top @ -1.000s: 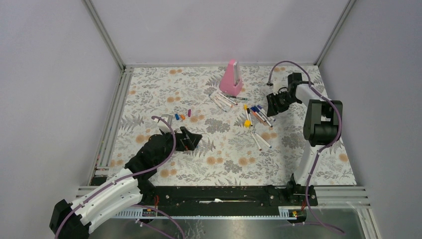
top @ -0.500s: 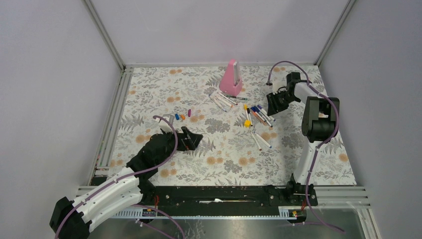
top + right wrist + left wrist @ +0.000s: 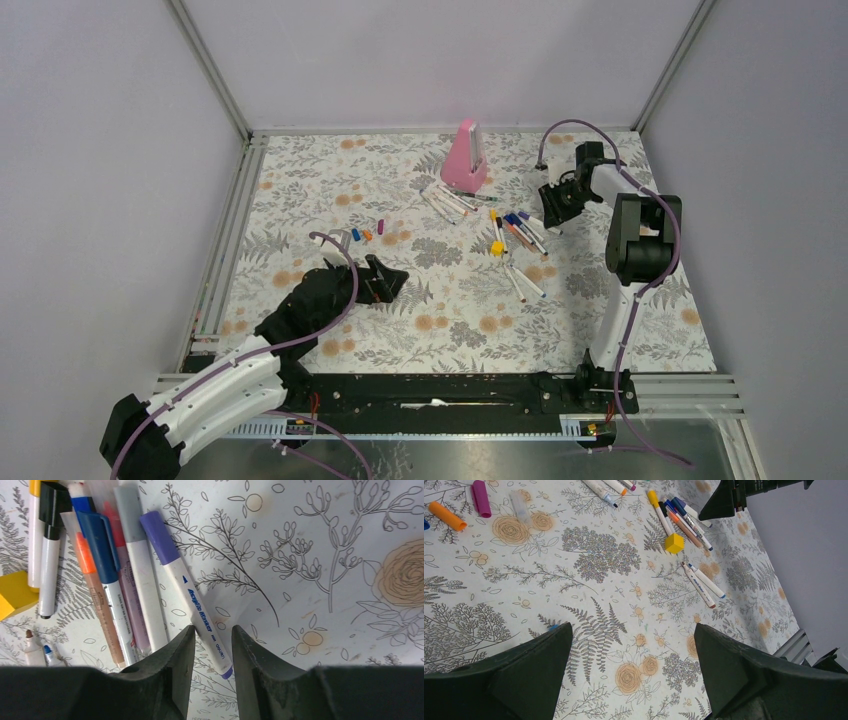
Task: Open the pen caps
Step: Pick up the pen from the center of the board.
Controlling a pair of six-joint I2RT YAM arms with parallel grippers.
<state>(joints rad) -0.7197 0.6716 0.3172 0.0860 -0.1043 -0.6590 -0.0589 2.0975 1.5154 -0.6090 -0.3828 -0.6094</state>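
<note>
Right wrist: straddling with right gripper [image 3: 212, 630], fingers slightly parted, no pinch yet, the tail of a pen [image 3: 200, 610]. Leaves purple cap [image 3: 159, 537], still on, exposed at far end, probably for pulling. Left gripper [image 3: 633, 627]: spread wide, empty, raised over table [image 3: 599, 600], likely standing by.

The table covering [image 3: 589, 605] looks like matt printed paper or cloth (which one is unclear), smooth and flat. The marker barrels [image 3: 200, 612] are glossy white plastic. The purple cap [image 3: 159, 537] and blue cap [image 3: 100, 545] are smooth plastic with a soft sheen. The right gripper [image 3: 213, 637] has fingers [image 3: 170, 677] of matt dark plastic. The frame rails [image 3: 225, 240] are brushed metal.
</note>
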